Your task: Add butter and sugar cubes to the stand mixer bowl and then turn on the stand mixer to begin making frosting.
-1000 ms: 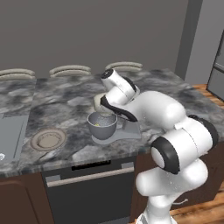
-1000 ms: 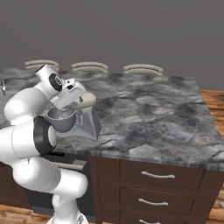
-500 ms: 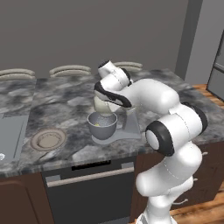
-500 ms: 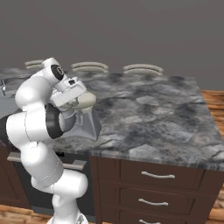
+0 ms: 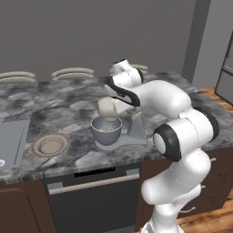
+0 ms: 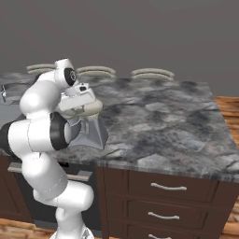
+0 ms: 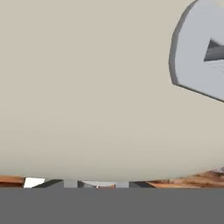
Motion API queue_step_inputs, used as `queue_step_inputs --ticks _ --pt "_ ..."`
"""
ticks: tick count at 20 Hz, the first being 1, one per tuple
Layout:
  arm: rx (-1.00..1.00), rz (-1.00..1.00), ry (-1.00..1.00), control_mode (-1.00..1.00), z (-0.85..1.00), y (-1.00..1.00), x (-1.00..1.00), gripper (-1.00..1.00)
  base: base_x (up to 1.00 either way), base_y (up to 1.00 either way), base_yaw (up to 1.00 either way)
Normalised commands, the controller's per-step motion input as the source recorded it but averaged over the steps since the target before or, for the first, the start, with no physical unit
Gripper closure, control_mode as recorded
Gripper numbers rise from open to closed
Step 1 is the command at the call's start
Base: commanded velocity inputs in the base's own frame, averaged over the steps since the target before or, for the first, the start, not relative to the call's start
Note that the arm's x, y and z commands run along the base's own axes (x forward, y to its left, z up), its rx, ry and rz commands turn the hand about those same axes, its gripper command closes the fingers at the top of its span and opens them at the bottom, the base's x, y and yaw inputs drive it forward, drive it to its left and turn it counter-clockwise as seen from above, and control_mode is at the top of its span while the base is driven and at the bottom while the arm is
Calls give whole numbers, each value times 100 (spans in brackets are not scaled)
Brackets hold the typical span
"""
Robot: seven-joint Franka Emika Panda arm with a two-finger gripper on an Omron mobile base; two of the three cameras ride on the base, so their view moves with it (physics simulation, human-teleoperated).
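The stand mixer stands on the counter, its cream head over the grey stand mixer bowl. A bit of yellow, the butter, shows inside the bowl. The sugar cubes are hidden. My gripper is down against the rear side of the mixer's head, and its fingertips are hidden there. In the hand view the cream head is right in front of the camera, with a round grey knob at upper right. The gripper is shut.
A shallow tan plate lies on the counter left of the mixer, and a sink sits at the far left. The oven front is below the counter edge. Drawers run under the counter's right part.
The jaws have gone from open to shut at the mixer's head. The arm's upper links have swung round while the hand stayed close to the head.
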Motion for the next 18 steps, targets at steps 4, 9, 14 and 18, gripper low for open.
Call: queue_step_inputs --ticks 4,9,14,18 --pt "31 0 0 -100 -9 -35 12 100 0 0 0" --pt "32 0 0 -100 -7 -35 13 100 0 0 0" --pt "29 0 0 -100 -18 -40 0 100 0 0 0" --pt "26 0 -1 -100 -29 -41 0 100 0 0 0"
